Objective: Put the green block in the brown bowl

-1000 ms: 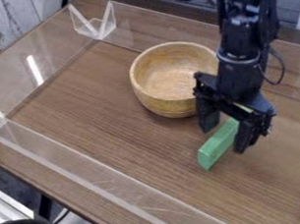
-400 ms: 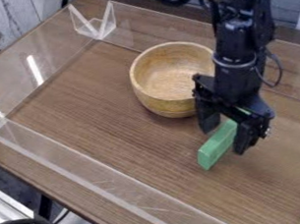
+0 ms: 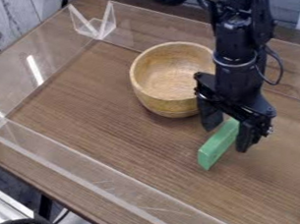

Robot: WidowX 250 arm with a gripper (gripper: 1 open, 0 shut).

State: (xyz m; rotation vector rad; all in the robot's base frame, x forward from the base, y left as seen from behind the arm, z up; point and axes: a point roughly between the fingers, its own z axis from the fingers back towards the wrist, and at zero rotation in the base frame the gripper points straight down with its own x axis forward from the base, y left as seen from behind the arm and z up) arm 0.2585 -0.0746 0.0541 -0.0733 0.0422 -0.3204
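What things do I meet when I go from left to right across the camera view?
Clear acrylic stand at the back, then brown bowl, then green block with the open hand down around its far end.

A flat matte green block (image 3: 219, 144) is lying on the tabletop (image 3: 101, 128), its far end partly hidden. The round, thick-walled brown bowl (image 3: 170, 79) is sitting upright just beyond it.

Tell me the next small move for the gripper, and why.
Probably close the jaws. The gripper is open and pointing down, its fingers either side of the far end of the green block, which lies flat on the table beside the brown bowl. Nothing is held yet, so gripping comes before lifting.
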